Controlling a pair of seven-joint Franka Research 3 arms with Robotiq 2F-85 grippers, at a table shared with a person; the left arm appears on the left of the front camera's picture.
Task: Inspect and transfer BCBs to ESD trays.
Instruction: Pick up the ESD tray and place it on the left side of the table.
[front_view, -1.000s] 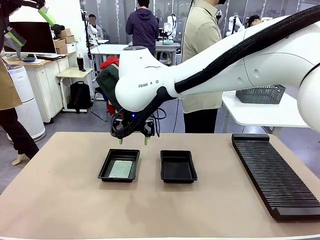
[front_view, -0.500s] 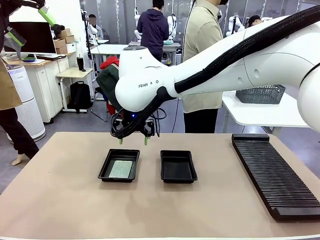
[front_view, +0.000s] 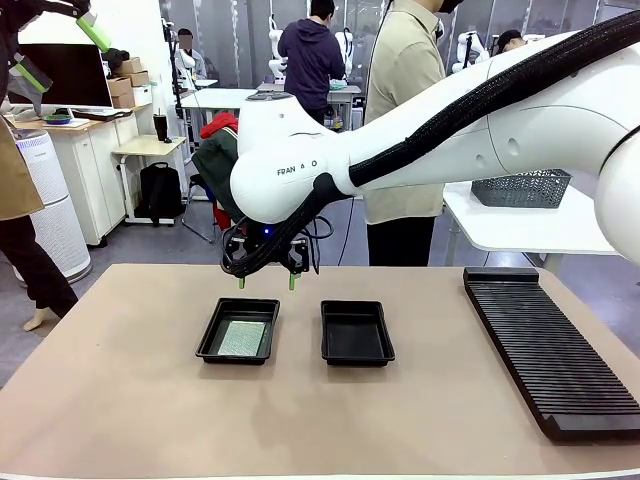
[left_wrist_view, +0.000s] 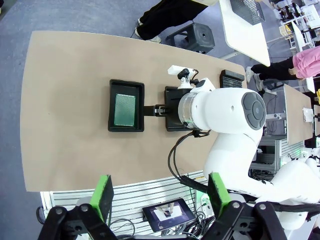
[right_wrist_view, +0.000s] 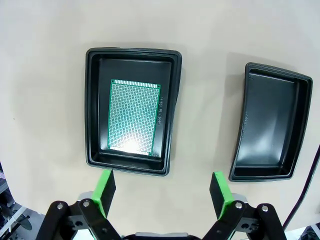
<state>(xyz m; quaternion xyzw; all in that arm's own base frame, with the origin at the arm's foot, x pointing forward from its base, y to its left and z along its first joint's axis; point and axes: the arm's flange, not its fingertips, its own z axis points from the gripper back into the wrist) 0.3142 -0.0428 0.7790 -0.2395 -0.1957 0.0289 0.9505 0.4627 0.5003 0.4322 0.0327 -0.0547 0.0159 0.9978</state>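
- Centre left of the front view: the right gripper, fingers spread wide and holding nothing, hangs over the far rim of a shallow black plastic tray. The tray holds a thin green, silvery-faced rectangular circuit board. An identical empty tray sits just beside it. At upper left, the left gripper is raised, spread and empty.
- Left wrist view: the left gripper is well apart from the circuit board. The right arm hides part of the empty tray.
- Right wrist view: the circuit board lies up-left of the right gripper, long axis running up the frame. The right arm is judged the nearer one. The edge print is too small to read.
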